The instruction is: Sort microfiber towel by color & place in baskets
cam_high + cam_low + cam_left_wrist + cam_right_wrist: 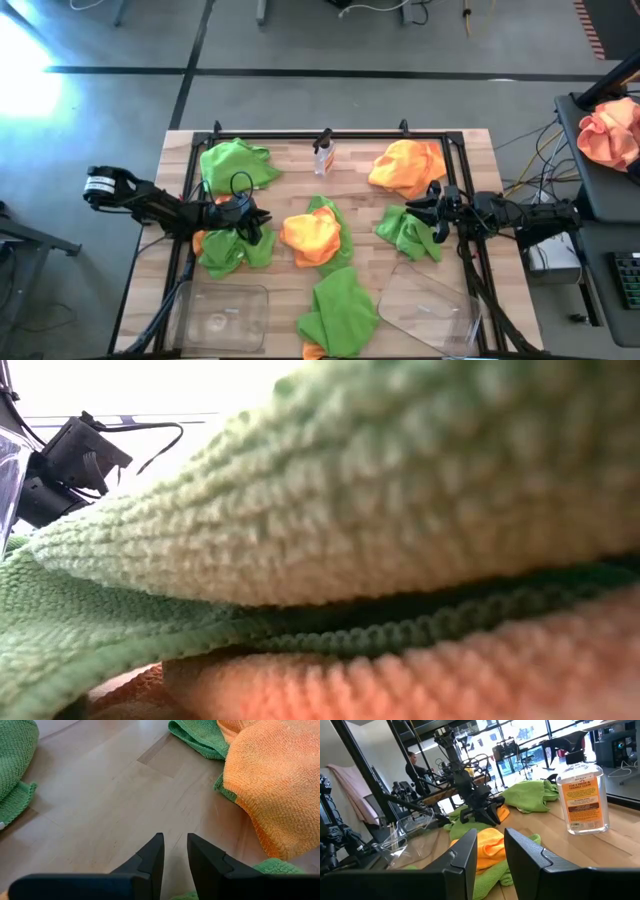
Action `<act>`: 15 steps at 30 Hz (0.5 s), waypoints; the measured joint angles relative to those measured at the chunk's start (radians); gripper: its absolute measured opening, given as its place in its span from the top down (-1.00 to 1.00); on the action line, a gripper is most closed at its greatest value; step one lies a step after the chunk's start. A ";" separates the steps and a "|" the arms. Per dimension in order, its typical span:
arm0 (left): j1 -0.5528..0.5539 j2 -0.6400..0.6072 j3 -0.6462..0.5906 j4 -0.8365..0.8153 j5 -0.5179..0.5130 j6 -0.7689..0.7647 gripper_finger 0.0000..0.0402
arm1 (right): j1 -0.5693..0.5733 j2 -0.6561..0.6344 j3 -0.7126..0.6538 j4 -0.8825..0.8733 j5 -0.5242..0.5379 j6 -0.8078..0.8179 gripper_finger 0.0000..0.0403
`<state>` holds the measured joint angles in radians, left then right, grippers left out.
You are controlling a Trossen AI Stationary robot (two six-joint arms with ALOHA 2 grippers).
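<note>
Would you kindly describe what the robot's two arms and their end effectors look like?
Both arms are dark, nearly black, and jointed. The left arm has a white labelled band near its outer end and a thin black cable looping above its end effector. The right end effector has two flat, matte black, blunt fingers, as does the left.

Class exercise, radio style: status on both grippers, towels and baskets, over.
Left gripper and right gripper open, empty. Towels scattered on table; both baskets empty. Spray bottle standing clear.

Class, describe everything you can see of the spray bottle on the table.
The spray bottle is small, clear plastic with a black cap, standing upright on the wooden table near its far edge, between the green and orange cloths. In the right wrist view its orange label shows. Nothing touches it but the table.
</note>
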<state>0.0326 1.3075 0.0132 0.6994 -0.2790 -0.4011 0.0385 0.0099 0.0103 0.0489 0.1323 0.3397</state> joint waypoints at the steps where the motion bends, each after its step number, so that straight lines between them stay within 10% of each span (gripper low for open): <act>1: 0.000 0.000 0.000 0.000 0.000 0.000 0.65 | 0.000 0.000 0.000 0.000 0.000 0.000 0.55; 15: 0.000 0.000 0.000 0.000 0.000 0.000 0.65 | 0.000 0.000 0.000 0.000 0.009 -0.168 0.55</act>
<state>0.0326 1.3075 0.0132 0.6996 -0.2788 -0.4014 0.0386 0.0097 0.0103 0.0490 0.1416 0.1713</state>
